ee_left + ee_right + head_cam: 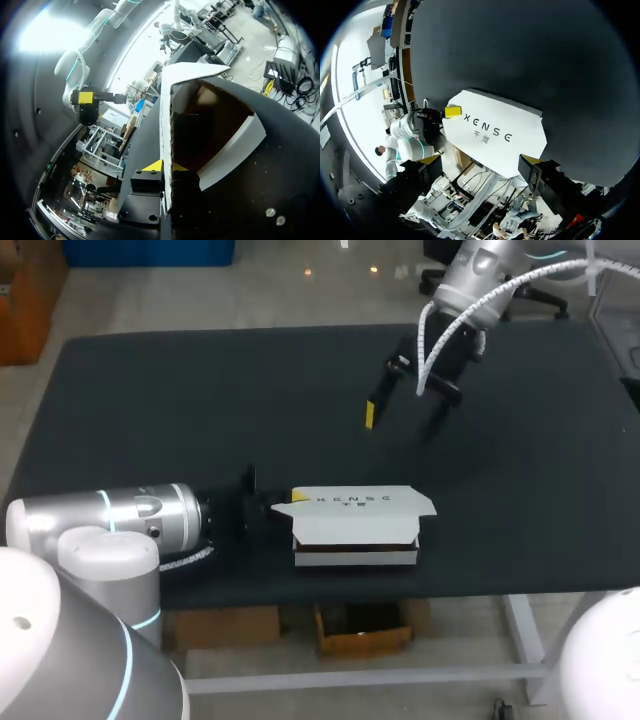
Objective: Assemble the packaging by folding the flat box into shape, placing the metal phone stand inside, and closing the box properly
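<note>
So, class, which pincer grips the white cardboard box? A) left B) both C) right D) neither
A: the left pincer has a yellow tip on each side of the white cardboard box's raised lid at its left edge, while the right pincer hangs open over the black table, apart from the box.

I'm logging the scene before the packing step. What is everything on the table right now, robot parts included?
table: one, black, under everything.
box: one, white outside and brown inside, near the front edge around the middle, lid raised.
left arm: one, silver, comes in low from the left, level with the box.
right arm: one, silver, comes in from the far right corner.
left claw: one, black with yellow tips, shut on the lid's left edge.
right claw: one, black with yellow tips, open and empty, above the far right part of the table, apart from the box.
</note>
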Action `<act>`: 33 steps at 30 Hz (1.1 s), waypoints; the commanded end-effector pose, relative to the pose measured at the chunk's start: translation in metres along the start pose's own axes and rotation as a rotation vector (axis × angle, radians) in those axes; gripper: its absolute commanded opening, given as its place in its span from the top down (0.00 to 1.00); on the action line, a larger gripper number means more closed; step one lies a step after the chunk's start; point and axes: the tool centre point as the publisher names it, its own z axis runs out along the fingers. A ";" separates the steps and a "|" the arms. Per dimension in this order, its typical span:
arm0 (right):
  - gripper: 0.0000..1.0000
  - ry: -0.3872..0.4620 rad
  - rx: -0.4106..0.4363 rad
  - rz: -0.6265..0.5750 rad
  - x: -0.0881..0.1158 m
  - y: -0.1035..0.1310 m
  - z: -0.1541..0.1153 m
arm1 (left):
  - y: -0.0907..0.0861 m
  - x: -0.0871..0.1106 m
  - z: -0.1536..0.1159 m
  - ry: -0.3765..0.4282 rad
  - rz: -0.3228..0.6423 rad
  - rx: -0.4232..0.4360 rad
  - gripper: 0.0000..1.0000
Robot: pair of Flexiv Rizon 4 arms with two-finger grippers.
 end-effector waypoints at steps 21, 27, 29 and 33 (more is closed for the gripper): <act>0.13 -0.031 -0.237 0.244 -0.037 -0.040 0.039 | -0.007 0.005 -0.004 -0.053 0.052 0.009 1.00; 0.51 -0.018 -0.269 0.238 -0.042 -0.043 0.045 | -0.008 0.006 -0.006 -0.057 0.055 0.006 1.00; 0.51 -0.017 -0.268 0.240 -0.043 -0.042 0.048 | -0.009 0.006 -0.006 -0.058 0.056 0.006 1.00; 0.54 -0.012 -0.265 0.239 -0.046 -0.043 0.053 | -0.009 0.007 -0.007 -0.069 0.066 0.011 1.00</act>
